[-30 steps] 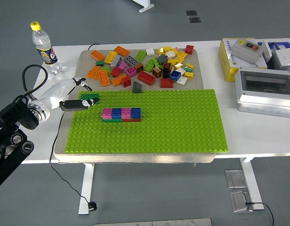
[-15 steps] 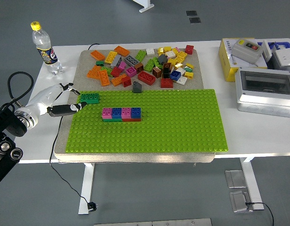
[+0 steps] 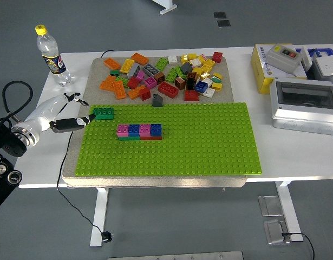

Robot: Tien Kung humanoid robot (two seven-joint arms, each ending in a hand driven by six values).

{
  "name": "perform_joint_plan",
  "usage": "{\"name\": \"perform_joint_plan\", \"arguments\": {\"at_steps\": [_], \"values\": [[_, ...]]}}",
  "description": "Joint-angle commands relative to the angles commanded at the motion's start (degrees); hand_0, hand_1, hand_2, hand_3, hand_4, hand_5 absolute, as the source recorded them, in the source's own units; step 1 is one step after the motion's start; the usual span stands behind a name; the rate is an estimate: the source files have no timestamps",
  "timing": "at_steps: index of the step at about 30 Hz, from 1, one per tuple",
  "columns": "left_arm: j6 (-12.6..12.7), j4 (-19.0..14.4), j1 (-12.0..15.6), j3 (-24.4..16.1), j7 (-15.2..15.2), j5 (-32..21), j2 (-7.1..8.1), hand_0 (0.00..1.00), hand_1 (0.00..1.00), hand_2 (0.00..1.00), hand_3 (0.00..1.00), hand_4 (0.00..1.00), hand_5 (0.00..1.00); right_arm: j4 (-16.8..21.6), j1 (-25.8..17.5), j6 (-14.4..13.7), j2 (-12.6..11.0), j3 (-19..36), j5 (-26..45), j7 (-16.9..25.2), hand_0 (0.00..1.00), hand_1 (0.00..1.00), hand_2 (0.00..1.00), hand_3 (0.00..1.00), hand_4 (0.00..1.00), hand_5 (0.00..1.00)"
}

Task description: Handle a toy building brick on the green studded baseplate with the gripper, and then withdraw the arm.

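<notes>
The dark green brick (image 3: 103, 113) sits seated on the green baseplate (image 3: 209, 146) at its far-left corner, unheld. The left hand (image 3: 66, 116) lies just left of it, off the plate's edge, fingers loosely spread, empty. Placement appears done; full withdrawal remains. The water bottle (image 3: 50, 55) label is illegible.

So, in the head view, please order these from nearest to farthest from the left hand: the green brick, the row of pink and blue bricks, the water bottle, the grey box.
From the left hand:
1. Green brick, at the baseplate's far-left corner region, just right of the fingers.
2. Water bottle, behind the hand at the table's far left.
3. Row of pink and blue bricks, further right on the baseplate; close to the bottle's rank.
4. Grey box, far right.
</notes>
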Motion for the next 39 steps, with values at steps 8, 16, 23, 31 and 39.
{"name": "perform_joint_plan", "arguments": {"at_steps": [8,16,23,31,39], "values": [[0.00,-0.15,-0.80,-0.05,-0.02,0.22,0.04,0.998,0.955,0.953,0.723,0.746,0.579,0.00,0.14,0.10,-0.43,0.25,0.33,0.01,0.702,0.691,0.766,0.719,0.443,0.843],[0.00,-0.38,-0.43,-0.13,-0.09,0.24,0.21,0.998,0.954,0.953,0.723,0.745,0.577,0.00,0.10,-0.17,-1.11,-1.52,2.79,-0.08,0.702,0.690,0.764,0.720,0.442,0.842],[0.08,-0.20,0.78,-0.89,-0.23,0.37,0.08,0.998,0.955,0.953,0.724,0.744,0.576,0.00,-0.16,-0.94,-1.00,2.78,-2.10,-2.37,0.705,0.701,0.778,0.721,0.438,0.847],[0.13,-0.20,3.07,-0.70,-0.22,0.35,1.45,0.998,0.954,0.953,0.723,0.743,0.576,0.00,-1.22,-1.52,0.31,5.66,-7.86,-5.78,0.708,0.703,0.780,0.724,0.433,0.847],[0.07,0.08,3.72,0.83,-0.47,0.20,2.91,0.998,0.954,0.951,0.725,0.744,0.572,0.00,-1.51,-1.64,2.19,3.84,-9.29,-7.59,0.707,0.703,0.782,0.730,0.424,0.855]]}}
